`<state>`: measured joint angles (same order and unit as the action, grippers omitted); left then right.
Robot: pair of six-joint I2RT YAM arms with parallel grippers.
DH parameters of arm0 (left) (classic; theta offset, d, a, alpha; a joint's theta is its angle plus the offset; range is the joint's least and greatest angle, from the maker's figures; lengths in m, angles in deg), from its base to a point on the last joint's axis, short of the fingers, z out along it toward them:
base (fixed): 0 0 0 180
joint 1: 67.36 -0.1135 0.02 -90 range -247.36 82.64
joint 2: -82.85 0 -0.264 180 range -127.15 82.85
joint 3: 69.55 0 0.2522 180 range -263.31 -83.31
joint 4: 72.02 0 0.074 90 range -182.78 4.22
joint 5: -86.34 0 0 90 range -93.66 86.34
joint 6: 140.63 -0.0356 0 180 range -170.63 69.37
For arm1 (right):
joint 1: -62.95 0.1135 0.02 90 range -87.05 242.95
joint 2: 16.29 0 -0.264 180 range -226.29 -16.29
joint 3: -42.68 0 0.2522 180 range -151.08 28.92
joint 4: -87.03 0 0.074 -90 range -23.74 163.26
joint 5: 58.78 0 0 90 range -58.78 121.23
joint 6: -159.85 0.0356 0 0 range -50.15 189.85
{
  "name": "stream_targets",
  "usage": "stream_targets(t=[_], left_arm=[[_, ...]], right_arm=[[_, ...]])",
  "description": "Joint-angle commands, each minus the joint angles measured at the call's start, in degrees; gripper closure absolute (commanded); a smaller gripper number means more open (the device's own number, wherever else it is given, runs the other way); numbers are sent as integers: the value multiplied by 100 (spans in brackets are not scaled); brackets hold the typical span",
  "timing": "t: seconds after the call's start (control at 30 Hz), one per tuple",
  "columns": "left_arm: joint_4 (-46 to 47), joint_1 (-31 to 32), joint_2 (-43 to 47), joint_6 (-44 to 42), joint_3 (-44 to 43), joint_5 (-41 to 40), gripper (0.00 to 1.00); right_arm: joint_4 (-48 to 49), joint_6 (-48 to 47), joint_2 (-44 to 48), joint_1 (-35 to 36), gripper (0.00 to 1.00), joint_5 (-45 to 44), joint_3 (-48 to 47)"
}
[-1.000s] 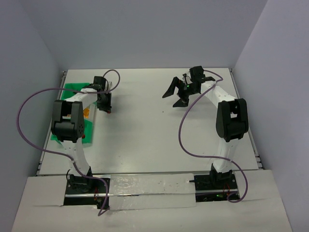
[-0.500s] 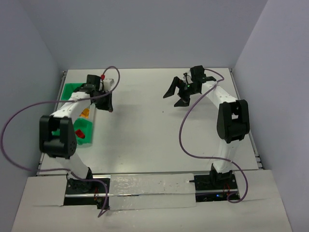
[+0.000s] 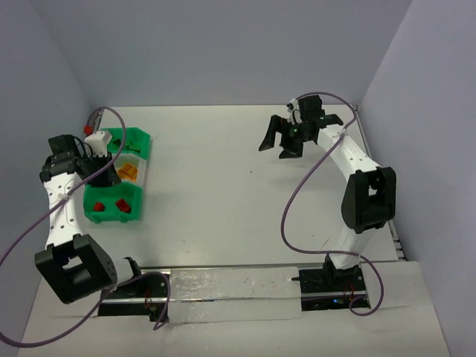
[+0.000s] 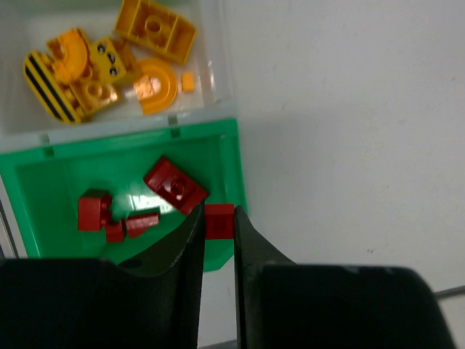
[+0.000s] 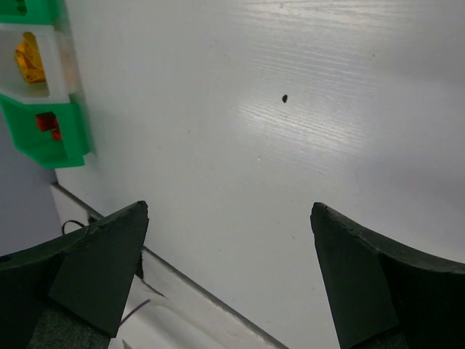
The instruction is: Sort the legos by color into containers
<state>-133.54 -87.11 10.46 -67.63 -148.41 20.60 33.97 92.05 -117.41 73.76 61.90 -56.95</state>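
Left wrist view looks straight down past the left gripper [image 4: 216, 217]. Its two fingers are almost shut, with one little red brick [image 4: 219, 222] pinched between the tips. Right under it is the green bin [image 4: 43, 189] that has the other red bricks [image 4: 174, 186] in it. The held brick hangs over a corner of that bin, close to the wall on the side where the bare surface [image 4: 349, 109] begins. The other red bricks lie further in, toward the bin's middle. The held brick looks about square from here, so I cannot tell which way its long side points. Touching the green bin on one side is the whitish bin [image 4: 212, 87], which holds orange-yellow pieces [image 4: 94, 65]. I think the held brick belongs in the green bin, and letting go looks like the next thing to do. It is so near the wall that it might hit the rim and bounce out onto the surface. A tiny slide toward the bin's middle would be safer first. In the top view, the right gripper [image 3: 279, 146] is well apart from the green bin, over on the other side of the surface. Its fingers are spread wide and hold nothing, so the left arm is the one for this job.
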Motion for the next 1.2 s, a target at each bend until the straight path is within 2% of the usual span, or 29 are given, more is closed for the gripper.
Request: stream_targets(t=[0.0, 0.13, 0.33, 0.53, 0.7, 0.73, 0.77, 0.83, 0.97, 1.17], left_arm=[[-389, -628, -99, -660, 193, 372, 99], [-260, -811, -227, -709, 366, 397, 95], [132, -832, -407, -716, 659, 65, 83], [480, -855, -509, -598, 778, -111, 49], [607, -864, -477, -598, 688, -122, 31], [570, -864, -441, -612, 590, -33, 23], [542, -864, -392, -619, 508, 34, 10], [458, -841, -297, -620, 286, 242, 2], [592, -614, -1, -162, -352, 542, 1], [1337, 694, 559, 570, -494, -249, 1]], right_arm=[[-248, -576, 578, 105, 0, -685, -24], [-271, -746, 745, 132, 0, -999, 84], [-76, -878, 980, 135, 0, -1403, 386], [11, -1061, 1107, 132, 0, -1625, 525], [63, -1203, 1238, 132, 0, -1802, 609], [94, -1237, 1309, 134, 0, -1836, 646], [125, -1246, 1381, 141, 0, -1882, 689], [308, -1299, 1594, 141, 0, -2007, 873], [560, -1453, 2333, 136, 0, -2437, 1236], [899, -1797, 3346, 133, 0, -3197, 1810]])
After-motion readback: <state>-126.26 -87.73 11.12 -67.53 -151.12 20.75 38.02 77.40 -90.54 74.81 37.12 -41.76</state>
